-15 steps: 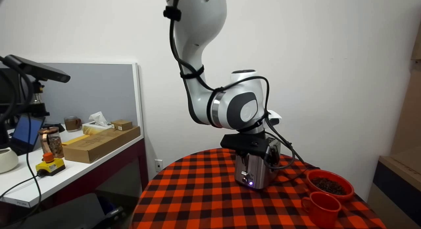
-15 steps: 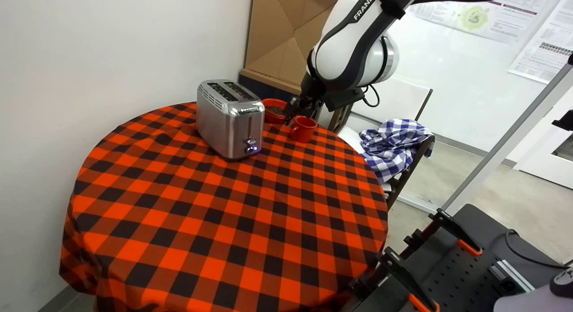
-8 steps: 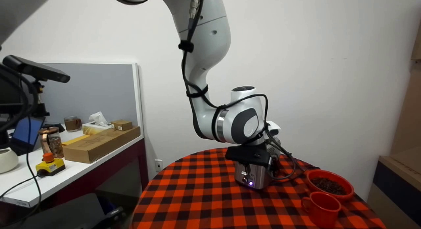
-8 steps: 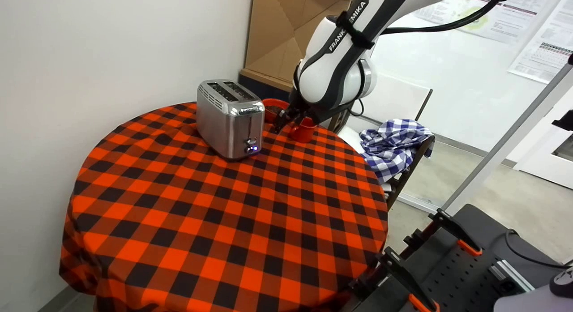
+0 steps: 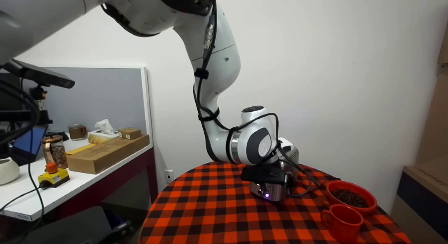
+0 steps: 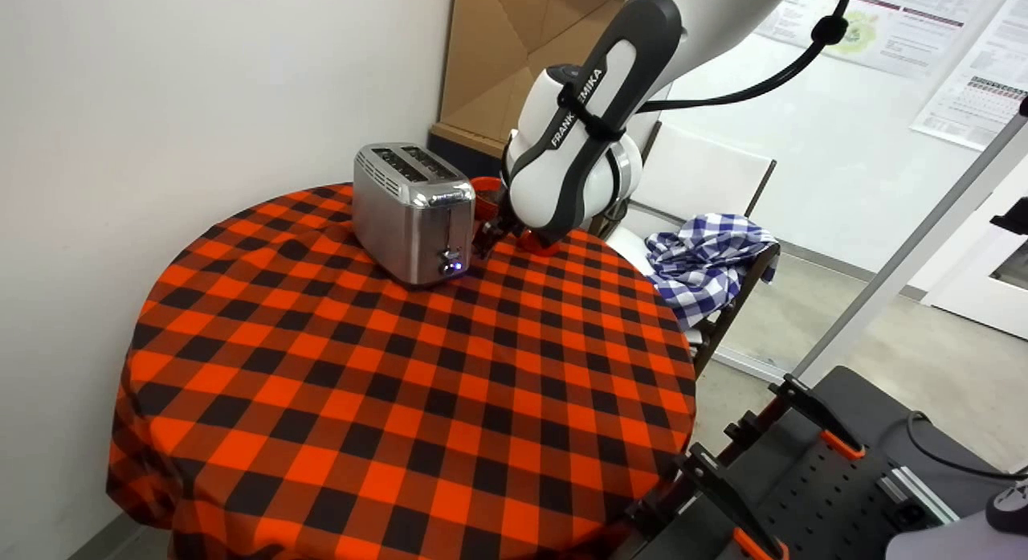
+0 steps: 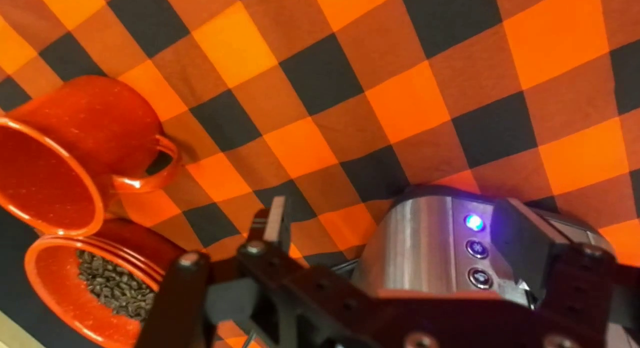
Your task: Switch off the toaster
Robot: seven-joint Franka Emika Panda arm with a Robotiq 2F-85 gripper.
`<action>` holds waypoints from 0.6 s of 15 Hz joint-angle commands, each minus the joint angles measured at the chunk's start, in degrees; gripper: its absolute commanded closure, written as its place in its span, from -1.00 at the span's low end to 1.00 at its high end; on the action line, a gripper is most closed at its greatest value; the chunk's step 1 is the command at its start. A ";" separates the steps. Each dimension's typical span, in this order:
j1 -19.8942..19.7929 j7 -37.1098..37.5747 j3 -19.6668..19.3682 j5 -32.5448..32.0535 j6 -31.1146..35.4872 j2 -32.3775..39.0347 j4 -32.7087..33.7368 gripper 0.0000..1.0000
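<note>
On a red-and-black checked tablecloth near a white wall, the two-slot toaster has not moved. Over the last second the arm has come down, bringing the gripper low beside the toaster's control end, its fingers well apart and holding nothing; whether one touches it I can't tell. The light glows, so the toaster likely isn't off yet; pressing a button seems next.
</note>
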 commanded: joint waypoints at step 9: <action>-0.22 3.12 0.94 0.71 1.75 9.13 9.69 -1.00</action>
